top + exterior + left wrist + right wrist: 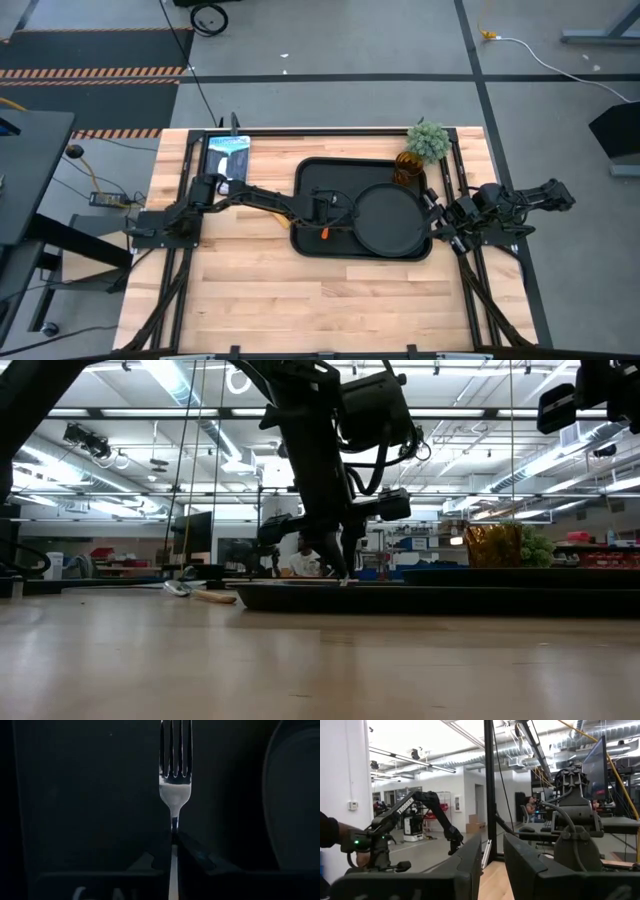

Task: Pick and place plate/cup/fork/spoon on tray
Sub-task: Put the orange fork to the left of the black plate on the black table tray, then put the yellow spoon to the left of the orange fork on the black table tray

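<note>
The black tray lies mid-table with the round black plate on its right half. The amber cup stands at the tray's far right corner, beside a green plant. The fork lies over the tray floor left of the plate, its tines pointing away from my left gripper, which is shut on it; its orange handle shows below the arm. A spoon-like utensil lies on the table beside the tray. My right gripper waits open at the table's right edge. My left gripper pinches the fork's thin metal neck, just behind the tines, between its two fingertips. The fingers slant down from the table's left side and run along the fork. The tines lie low over the tray floor; whether they rest on it I cannot tell.
A small green plant stands at the far right, next to the cup. A blue-and-white box sits at the far left. Bare wooden table stretches along the near side.
</note>
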You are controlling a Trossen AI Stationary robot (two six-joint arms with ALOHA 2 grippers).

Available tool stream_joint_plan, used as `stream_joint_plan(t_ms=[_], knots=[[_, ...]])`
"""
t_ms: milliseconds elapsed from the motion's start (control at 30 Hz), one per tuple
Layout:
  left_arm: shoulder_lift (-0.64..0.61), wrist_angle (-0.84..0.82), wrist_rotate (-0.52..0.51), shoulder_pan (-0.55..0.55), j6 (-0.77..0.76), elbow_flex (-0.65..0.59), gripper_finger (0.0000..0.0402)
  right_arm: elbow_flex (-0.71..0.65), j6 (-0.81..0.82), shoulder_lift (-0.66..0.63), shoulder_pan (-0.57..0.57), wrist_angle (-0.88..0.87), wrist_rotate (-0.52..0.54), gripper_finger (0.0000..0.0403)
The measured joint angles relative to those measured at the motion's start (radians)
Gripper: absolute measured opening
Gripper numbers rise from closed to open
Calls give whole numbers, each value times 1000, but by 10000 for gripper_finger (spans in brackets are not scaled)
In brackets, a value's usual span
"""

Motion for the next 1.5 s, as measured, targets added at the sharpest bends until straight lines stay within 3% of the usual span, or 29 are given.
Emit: stream_joint_plan(t_ms=[367,600,867,1033,1267,1500], knots=[[-1,-10,0,0,8,0,132,0,5,0,0,-2,-9,88],[-54,-134,38,0,158,-1,164,0,8,0,0,-4,-10,88],[-117,-546,69,-36,72,-1,141,0,11,0,0,-5,-10,88],[-120,-699,42,-75,32,-34,115,0,12,0,0,-8,-10,88],[-210,-664,75,-77,-42,-264,60,0,11,0,0,0,-3,88],[-389,-454,41,-78,-246,-503,22,0,-2,0,0,5,17,88]])
